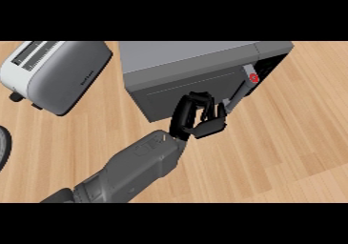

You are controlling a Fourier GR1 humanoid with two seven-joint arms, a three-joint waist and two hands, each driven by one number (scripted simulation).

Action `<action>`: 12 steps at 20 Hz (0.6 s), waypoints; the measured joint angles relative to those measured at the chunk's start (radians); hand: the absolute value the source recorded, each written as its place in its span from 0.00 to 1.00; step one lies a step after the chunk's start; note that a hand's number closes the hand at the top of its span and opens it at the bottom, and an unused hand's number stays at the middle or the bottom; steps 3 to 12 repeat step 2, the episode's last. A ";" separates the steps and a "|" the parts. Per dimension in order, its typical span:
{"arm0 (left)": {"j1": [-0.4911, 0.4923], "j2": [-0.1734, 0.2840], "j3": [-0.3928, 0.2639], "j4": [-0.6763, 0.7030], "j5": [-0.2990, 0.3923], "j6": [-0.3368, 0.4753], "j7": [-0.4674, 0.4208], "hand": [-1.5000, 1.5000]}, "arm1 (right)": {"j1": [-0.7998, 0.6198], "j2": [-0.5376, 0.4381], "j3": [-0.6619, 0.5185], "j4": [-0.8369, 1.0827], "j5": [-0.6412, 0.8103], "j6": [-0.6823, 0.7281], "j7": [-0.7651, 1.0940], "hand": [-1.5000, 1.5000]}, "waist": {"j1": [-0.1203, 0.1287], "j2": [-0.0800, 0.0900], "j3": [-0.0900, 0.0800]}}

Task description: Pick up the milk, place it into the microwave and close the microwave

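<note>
Right against my left hand [199, 116] is the microwave door [197, 88], nearly shut; my fingers are curled, holding nothing, knuckles there to push it. Can't see the milk, presumably inside the microwave [194, 62].

i'm in a kitchen: toaster [55, 76] and microwave [197, 76] sit on a wooden bench [289, 143].

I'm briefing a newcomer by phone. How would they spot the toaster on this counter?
Start at the large grey microwave at the back of the wooden counter. Look to its left: the toaster lies tilted near the top-left corner. Unlike the boxy microwave, it is light, rounded, with slots on top.
</note>
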 measured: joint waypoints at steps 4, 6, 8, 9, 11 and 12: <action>-0.004 0.000 -0.007 0.002 0.007 0.002 -0.003 1.00 | -0.010 -0.007 0.001 0.012 -0.003 0.003 0.004 0.00 | 0.002 0.001 0.000; -0.004 0.000 -0.007 0.002 0.007 0.002 -0.003 1.00 | -0.010 -0.007 0.001 0.012 -0.003 0.003 0.004 0.00 | 0.002 0.001 0.000; -0.004 0.000 -0.007 0.002 0.007 0.002 -0.003 1.00 | -0.010 -0.007 0.001 0.012 -0.003 0.003 0.004 0.00 | 0.002 0.001 0.000; -0.004 0.000 -0.007 0.002 0.007 0.002 -0.003 1.00 | -0.010 -0.007 0.001 0.012 -0.003 0.003 0.004 0.00 | 0.002 0.001 0.000; -0.004 0.000 -0.007 0.002 0.007 0.002 -0.003 1.00 | -0.010 -0.007 0.001 0.012 -0.003 0.003 0.004 0.00 | 0.002 0.001 0.000; -0.004 0.000 -0.007 0.002 0.007 0.002 -0.003 1.00 | -0.010 -0.007 0.001 0.012 -0.003 0.003 0.004 0.00 | 0.002 0.001 0.000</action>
